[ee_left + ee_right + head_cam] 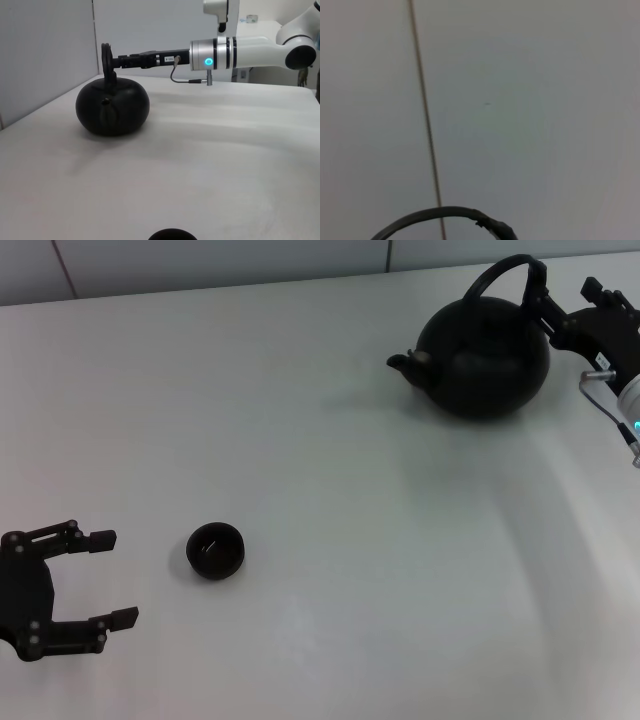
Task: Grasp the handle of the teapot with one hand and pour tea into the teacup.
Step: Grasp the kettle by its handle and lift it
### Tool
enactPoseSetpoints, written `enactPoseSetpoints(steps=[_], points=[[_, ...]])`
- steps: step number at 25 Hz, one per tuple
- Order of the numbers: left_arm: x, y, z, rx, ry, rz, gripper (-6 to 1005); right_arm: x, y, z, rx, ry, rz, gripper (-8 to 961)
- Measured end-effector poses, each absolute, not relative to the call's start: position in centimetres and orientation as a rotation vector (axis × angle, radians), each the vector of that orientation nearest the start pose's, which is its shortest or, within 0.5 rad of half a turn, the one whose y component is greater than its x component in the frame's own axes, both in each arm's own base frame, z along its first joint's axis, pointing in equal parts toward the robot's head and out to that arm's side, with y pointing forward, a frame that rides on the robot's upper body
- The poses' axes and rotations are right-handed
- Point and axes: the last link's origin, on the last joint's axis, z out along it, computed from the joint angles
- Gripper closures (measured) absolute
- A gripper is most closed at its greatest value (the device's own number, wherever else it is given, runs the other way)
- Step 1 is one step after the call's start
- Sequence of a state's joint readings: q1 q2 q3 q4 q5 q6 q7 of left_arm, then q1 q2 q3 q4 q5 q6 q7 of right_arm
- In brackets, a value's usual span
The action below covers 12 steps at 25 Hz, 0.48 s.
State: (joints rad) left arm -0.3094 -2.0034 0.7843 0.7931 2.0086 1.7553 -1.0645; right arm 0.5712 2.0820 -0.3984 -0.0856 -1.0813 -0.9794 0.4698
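Item: right gripper (pixel 545 302) at the handle (pixel 505 272), a thick black arched hoop over the large round matte-black teapot (pixel 485 355), far right of the white table (pixel 330 490).

Detail: its fingers have not closed on the hoop. Small low dark handleless teacup (pixel 215 550) sits well apart, near left, just beside my idle left gripper (pixel 110 578), fingers spread. Advice to myself: confirm a firm, centred grip before lifting, keep the stubby spout (pixel 405 362) level in transit, then tip slowly over the cup.

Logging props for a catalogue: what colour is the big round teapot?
Matte black all over, the large round teapot shows best in the head view.
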Motion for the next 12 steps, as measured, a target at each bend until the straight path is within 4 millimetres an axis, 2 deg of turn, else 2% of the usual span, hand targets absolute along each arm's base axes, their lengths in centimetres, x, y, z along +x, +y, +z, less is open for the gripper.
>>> enactPoseSetpoints(steps=[12], points=[[-31.17,26.32,3.11,-2.865,-0.211,-0.493,152,33.55,37.93,0.43,-1.619,0.737,0.663,236]])
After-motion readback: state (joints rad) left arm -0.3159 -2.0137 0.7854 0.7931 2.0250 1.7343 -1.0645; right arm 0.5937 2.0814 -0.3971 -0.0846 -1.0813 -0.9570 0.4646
